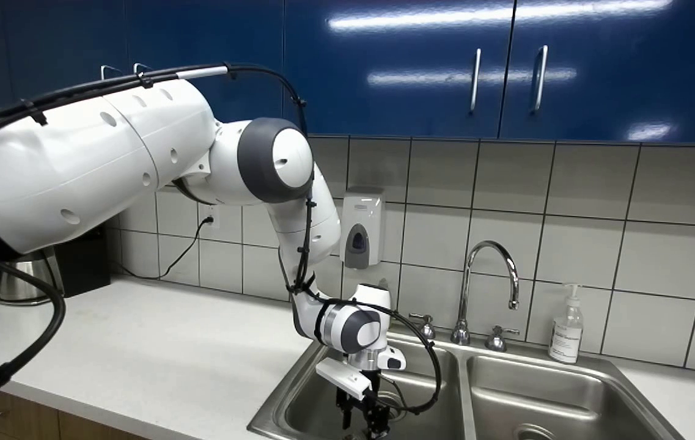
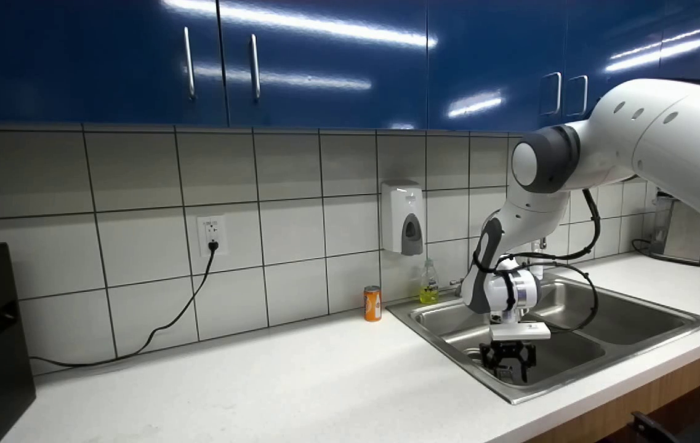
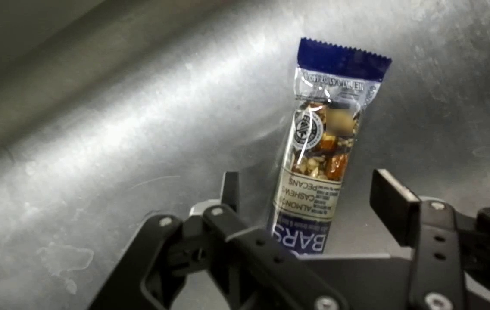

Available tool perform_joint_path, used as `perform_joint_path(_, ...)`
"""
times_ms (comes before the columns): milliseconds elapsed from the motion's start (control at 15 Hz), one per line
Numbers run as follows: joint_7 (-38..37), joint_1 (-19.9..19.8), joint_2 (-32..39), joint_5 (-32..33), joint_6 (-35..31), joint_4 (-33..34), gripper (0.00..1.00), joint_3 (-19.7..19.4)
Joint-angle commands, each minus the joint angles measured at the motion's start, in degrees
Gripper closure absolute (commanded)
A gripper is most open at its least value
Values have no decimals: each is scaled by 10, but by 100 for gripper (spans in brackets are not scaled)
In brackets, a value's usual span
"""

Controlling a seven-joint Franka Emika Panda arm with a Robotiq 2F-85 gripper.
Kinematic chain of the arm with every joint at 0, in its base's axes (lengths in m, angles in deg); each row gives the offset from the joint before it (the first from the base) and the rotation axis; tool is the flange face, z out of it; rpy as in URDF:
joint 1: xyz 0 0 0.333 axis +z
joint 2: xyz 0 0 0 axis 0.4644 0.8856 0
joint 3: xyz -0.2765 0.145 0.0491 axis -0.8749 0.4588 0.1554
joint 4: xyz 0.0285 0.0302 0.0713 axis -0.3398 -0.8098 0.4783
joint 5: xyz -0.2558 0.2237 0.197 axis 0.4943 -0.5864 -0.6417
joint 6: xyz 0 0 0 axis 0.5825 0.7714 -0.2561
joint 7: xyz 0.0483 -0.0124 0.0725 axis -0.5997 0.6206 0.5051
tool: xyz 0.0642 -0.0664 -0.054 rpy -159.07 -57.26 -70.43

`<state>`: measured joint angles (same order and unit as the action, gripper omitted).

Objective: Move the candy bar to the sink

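The candy bar [image 3: 320, 159], in a clear and dark blue wrapper showing nuts, lies flat on brushed metal in the wrist view. Its lower end is hidden behind my gripper. My gripper [image 3: 311, 196] is open, with one finger on each side of the bar and a gap on both sides. In both exterior views the gripper [image 1: 360, 418] [image 2: 508, 369] points down into the near basin area of the stainless steel sink [image 1: 466, 397] [image 2: 448, 357]. The bar cannot be clearly made out in the exterior views.
A chrome faucet [image 1: 491, 245] rises behind the basins. A clear pump bottle [image 1: 567, 327] stands at the sink's back rim. An orange can [image 2: 372, 303] and a yellow-green soap bottle [image 2: 428, 283] stand by the sink. A soap dispenser [image 1: 362, 229] hangs on the wall.
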<state>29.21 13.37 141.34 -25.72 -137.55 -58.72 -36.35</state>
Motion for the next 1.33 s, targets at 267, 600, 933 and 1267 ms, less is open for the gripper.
perform_joint_path(267, 1, 2, -25, 8, 15, -8, 0, -3)
perform_joint_path(600, -1, 8, -64, 11, 14, -32, 0, -7)
perform_joint_path(933, -4, 22, -142, 18, 0, -98, 0, -19)
perform_joint_path(1267, -8, 43, -253, 36, -8, -190, 0, -35)
